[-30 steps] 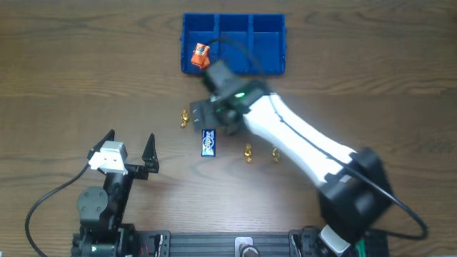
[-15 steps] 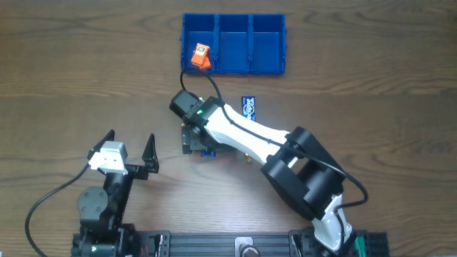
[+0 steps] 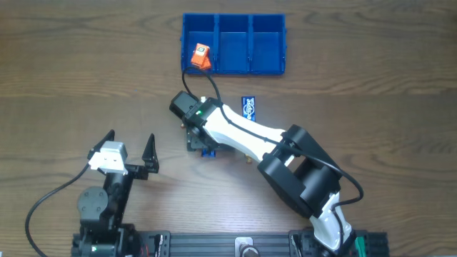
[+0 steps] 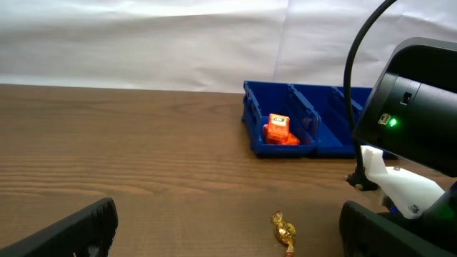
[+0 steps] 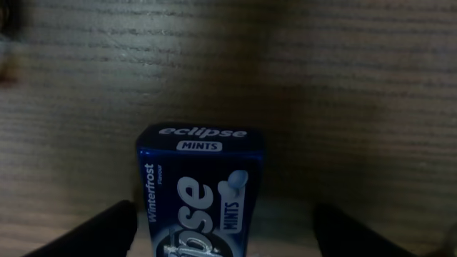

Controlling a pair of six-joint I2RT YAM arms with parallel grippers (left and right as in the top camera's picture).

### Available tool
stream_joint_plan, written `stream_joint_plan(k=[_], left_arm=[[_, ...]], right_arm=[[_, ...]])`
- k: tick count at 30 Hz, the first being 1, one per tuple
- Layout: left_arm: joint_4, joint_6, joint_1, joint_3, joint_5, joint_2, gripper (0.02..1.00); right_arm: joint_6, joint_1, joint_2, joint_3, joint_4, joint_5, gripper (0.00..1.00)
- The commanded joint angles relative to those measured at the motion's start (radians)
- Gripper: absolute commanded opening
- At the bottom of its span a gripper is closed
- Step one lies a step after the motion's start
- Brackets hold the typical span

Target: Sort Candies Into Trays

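Both wide open: right jaws straddle mint box (image 5: 200,193), not touching; left jaws empty.

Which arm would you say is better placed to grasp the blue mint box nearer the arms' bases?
Right. The right hand is open with the mint box between its fingers, while the left hand sits open near its own base, apart from the box.

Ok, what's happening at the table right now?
The right gripper is down over a blue mint box, open, a finger on each side. The left gripper sits open, off to the side. Two orange candies lie in the left compartment of the blue tray; a second mint box lies on the table.
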State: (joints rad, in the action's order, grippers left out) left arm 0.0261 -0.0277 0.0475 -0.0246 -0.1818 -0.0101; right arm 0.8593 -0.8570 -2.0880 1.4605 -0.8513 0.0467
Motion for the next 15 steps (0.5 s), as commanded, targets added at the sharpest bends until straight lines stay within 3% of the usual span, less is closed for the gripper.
stream_joint_plan(k=[1,12,15], left_arm=[[0.033,0.006,-0.004,0.020,-0.018,0.006,0.998],[0.033,0.006,-0.004,0.020,-0.018,0.006,0.998],[0.033,0.006,-0.004,0.020,-0.018,0.006,0.998]], right_arm=[[0.005,-0.005,-0.024,0.020,0.009,0.035,0.689],[0.005,-0.008,-0.039,0.020,0.015,0.035,0.268],[0.005,-0.008,-0.039,0.024,0.014,0.035,0.237]])
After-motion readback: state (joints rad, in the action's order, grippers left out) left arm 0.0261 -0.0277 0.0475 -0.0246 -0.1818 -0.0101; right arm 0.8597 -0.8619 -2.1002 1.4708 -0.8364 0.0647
